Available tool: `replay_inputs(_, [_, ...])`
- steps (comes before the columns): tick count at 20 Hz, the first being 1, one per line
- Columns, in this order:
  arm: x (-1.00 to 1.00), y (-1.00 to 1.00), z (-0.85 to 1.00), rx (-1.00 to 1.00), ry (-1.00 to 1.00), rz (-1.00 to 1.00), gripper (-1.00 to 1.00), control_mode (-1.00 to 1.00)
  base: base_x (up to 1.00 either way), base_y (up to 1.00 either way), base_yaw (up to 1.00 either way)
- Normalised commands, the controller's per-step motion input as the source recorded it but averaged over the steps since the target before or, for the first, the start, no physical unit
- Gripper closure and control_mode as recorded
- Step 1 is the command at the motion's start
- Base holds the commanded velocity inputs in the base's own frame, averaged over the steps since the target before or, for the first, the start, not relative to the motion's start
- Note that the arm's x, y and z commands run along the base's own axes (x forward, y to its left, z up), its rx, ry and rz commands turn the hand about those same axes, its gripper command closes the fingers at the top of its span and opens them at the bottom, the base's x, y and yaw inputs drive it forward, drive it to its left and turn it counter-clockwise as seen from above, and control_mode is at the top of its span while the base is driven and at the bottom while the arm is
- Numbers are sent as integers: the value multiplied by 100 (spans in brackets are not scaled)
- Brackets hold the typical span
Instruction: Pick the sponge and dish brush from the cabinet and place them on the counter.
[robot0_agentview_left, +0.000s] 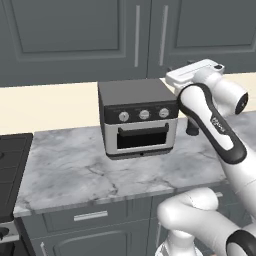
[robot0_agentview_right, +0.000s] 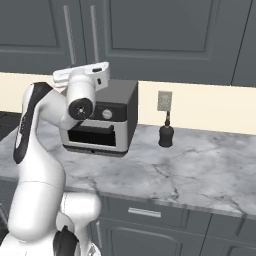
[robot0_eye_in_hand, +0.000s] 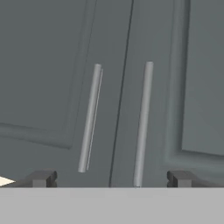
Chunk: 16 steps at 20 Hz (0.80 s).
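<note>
The dark grey upper cabinet (robot0_eye_in_hand: 43, 65) has both panelled doors shut, so the sponge and dish brush are hidden. Two slim metal handles, the left handle (robot0_eye_in_hand: 89, 118) and the right handle (robot0_eye_in_hand: 143, 122), run side by side along the seam between the doors. My gripper (robot0_eye_in_hand: 111, 179) is open and empty and faces that seam from a short distance, a fingertip low on each side. The white hand (robot0_agentview_left: 194, 71) is raised above the counter (robot0_agentview_left: 75, 165), level with the cabinet's lower edge (robot0_agentview_left: 75, 75). The marbled counter (robot0_agentview_right: 200, 165) stretches below.
A dark toaster oven (robot0_agentview_left: 138, 117) stands on the counter under the cabinet, just left of the hand. A small black bottle (robot0_agentview_right: 166, 134) sits by the wall outlet (robot0_agentview_right: 164, 100). The black stovetop (robot0_agentview_left: 10, 170) lies at the counter's left end.
</note>
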Motion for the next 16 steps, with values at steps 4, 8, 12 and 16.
replay_inputs(4, [19, 0, 4, 1, -7, 0, -100, -100, 0, 0, 0])
replay_inputs(8, [21, -1, 8, 2, -4, 0, -100, -100, 0, 0, 0])
replay_inputs(12, [28, -2, 10, 2, 0, 0, -100, -100, 0, 0, 0])
replay_inputs(16, [42, 0, 5, 2, 0, -1, -100, -100, 0, 0, 0])
